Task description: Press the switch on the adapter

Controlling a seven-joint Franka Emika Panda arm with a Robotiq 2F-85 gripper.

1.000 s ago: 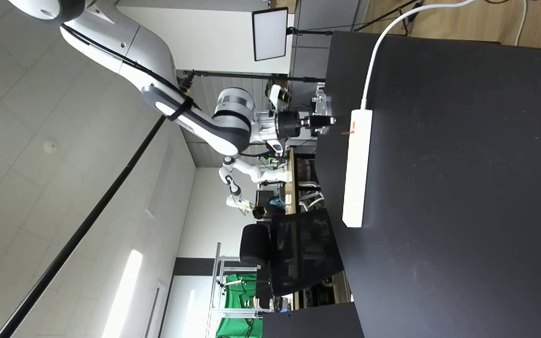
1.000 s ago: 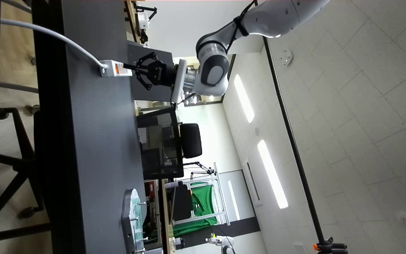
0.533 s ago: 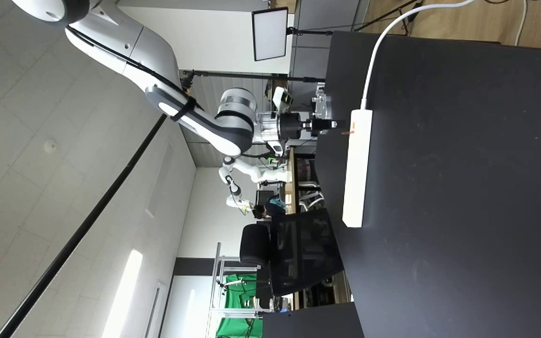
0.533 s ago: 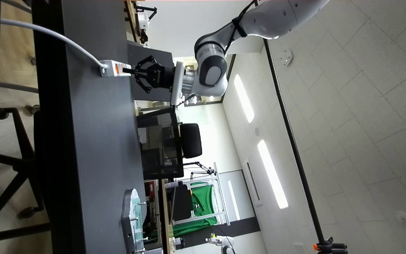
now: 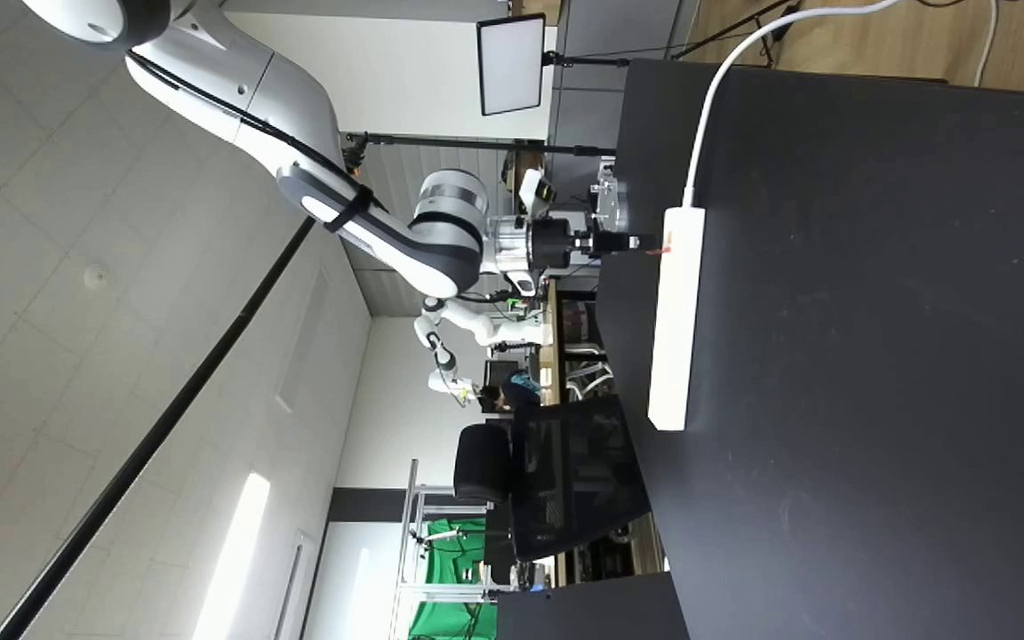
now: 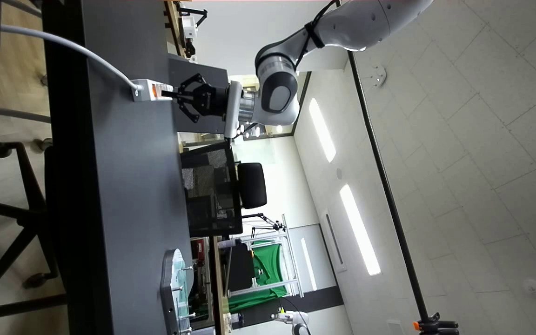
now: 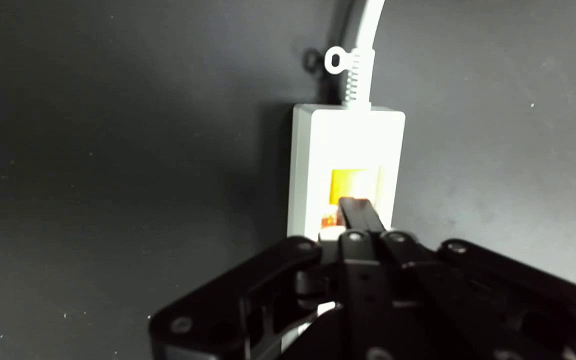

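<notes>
The adapter is a long white power strip [image 5: 677, 338] lying on the dark table. Its cable end [image 6: 141, 90] faces the camera in an exterior view, and it also shows in the wrist view [image 7: 353, 140]. Its orange-yellow lit switch [image 7: 348, 184] sits in a recess near the cable end; orange also shows in both exterior views [image 5: 668, 238] [image 6: 155, 90]. My gripper [image 7: 355, 202] is shut, fingertips together and empty, over the lower part of the switch, hiding some of it. In both exterior views the tips [image 5: 652, 244] [image 6: 163, 93] are at the switch; contact cannot be told.
A white cable [image 5: 716, 89] runs from the strip's end over the table edge. A clear plate with metal posts [image 6: 179, 288] stands on the dark table [image 5: 876, 356]. A black mesh chair [image 6: 210, 190] is beyond the table's edge.
My shut gripper has come down closer to the strip, its tips now at the switch; most of this motion came in the first half second. The strip has not moved.
</notes>
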